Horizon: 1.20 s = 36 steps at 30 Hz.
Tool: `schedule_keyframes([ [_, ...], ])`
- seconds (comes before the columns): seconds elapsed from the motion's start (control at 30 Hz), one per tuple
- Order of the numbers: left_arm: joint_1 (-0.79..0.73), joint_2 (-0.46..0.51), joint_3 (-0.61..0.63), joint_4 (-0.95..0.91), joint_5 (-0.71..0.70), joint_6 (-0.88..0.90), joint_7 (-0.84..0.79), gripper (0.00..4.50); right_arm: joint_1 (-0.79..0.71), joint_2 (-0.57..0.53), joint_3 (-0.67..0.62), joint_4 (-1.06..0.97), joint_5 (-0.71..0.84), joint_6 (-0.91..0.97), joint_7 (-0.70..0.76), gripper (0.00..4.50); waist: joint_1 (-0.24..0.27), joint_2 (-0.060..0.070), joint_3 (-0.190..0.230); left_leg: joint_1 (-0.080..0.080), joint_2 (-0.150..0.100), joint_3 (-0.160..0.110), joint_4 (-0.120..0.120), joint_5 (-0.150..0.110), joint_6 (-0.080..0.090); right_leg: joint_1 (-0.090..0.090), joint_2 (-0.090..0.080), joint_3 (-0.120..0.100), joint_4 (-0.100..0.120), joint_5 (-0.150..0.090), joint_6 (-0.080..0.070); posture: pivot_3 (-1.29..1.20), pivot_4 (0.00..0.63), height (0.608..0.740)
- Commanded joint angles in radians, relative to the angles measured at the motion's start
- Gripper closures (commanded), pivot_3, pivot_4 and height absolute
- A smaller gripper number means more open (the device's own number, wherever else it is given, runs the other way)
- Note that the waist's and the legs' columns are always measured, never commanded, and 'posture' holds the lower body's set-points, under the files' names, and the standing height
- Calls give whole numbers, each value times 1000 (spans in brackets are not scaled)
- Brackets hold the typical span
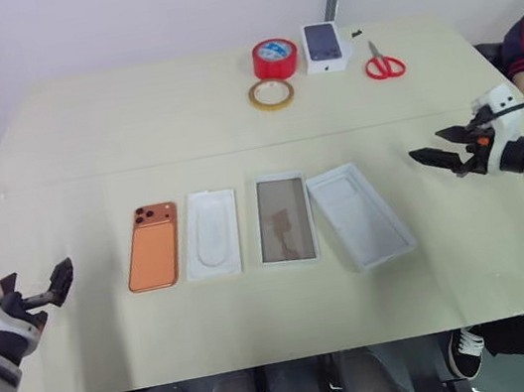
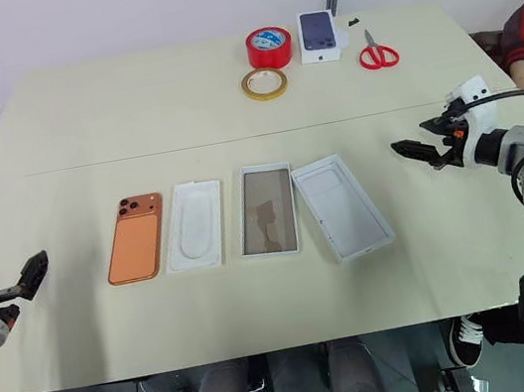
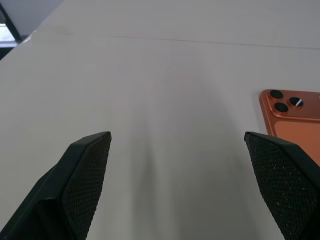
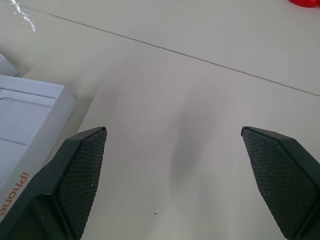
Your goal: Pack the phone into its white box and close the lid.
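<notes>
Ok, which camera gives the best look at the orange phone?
Either head view, for example the left eye view: the whole phone lies camera side up at the left end of the row. The left wrist view catches just its camera corner beside the open left gripper. The right wrist view faces the lid instead.

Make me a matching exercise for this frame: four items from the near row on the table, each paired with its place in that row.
Things:
1. phone
2. white insert
3. white box
4. lid

Places, counted from the robot's left:
A. third in the row
B. far right end, lying askew
C. far left end
D. second in the row

Pairs: 1-C, 2-D, 3-A, 4-B
</notes>
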Motion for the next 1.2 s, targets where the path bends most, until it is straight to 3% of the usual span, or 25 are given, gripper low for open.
schedule_keyframes([
  [0.03, -10, 6, 7, -34, -11, -7, 9, 15, -39, -16, -8, -19, 0, -22, 1, 0, 0, 0, 0, 0, 0, 0, 0, 0, 0, 0, 0, 0, 0, 0, 0, 0, 150, 740],
  [0.27, -19, 9, -12, -64, -37, 5, 17, 15, -36, -1, 19, -74, 4, -20, 11, 0, 0, 0, 0, 0, 0, 0, 0, 0, 0, 0, 0, 0, 0, 0, 0, 0, 150, 740],
  [0.43, -85, -5, -104, -118, -86, 47, 42, 15, -35, 24, 58, -184, 15, -5, 29, 0, 1, 0, 0, 1, 0, 0, 1, 0, 0, 1, 1, 0, 2, 0, 0, 0, 150, 740],
  [0.73, -245, -28, -401, -180, -170, 174, 65, 15, 94, 72, 168, -665, 68, 146, 26, 0, 7, 0, 0, 1, 0, 0, 2, 2, 3, 3, 4, 0, 3, 0, 1, 0, 150, 740],
  [0.9, -361, -41, -466, -130, -201, 359, 175, 15, 158, 66, 204, -880, 118, 228, 20, 0, 5, 0, 0, 1, 0, -1, 4, 2, 3, 3, 4, 0, 4, 0, 1, 0, 150, 740],
  [1.2, -585, -189, -377, 34, -231, 691, 312, 15, 212, 112, 267, -953, 109, 227, -44, 0, 7, -2, 0, 2, 0, -3, 5, 3, 3, 6, 6, 0, 4, 0, 1, 0, 150, 740],
])
